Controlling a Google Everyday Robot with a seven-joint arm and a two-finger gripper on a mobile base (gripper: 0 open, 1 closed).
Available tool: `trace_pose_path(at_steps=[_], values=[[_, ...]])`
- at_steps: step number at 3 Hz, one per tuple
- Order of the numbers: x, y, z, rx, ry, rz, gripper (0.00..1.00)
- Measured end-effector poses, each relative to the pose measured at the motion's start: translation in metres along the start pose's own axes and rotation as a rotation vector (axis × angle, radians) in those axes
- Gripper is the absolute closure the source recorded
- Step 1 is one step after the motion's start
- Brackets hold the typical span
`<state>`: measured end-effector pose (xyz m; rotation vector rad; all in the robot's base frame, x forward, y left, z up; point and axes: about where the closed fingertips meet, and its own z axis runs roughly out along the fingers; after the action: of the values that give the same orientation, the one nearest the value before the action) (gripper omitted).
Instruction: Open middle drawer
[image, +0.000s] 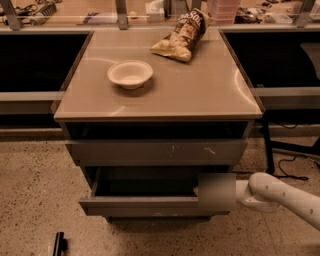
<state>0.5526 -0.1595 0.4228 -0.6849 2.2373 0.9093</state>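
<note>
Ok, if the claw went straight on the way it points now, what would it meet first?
The claw, at the right end of the middle drawer, points left. It would probably meet that drawer's floor first, though depth is unclear.

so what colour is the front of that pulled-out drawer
Plain grey, clearest in the camera view: the middle drawer front, with the gripper at its right end.

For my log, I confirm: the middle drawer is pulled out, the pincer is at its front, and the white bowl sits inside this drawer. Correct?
No. The camera view shows the white bowl on the cabinet top, not inside the middle drawer. The drawer is pulled out, pincer at its front.
</note>
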Motion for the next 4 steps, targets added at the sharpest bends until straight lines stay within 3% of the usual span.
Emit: trace_pose_path(at_steps=[1,2,3,4], values=[[-0.002,0.001,-0.002,0.000,0.000,0.000,1.00],[0.016,0.030,0.002,-0.080,0.035,0.018,1.00],[0.015,0.030,0.002,-0.080,0.035,0.018,1.00],[0.026,0.050,-0.006,-0.100,0.030,0.026,1.00]])
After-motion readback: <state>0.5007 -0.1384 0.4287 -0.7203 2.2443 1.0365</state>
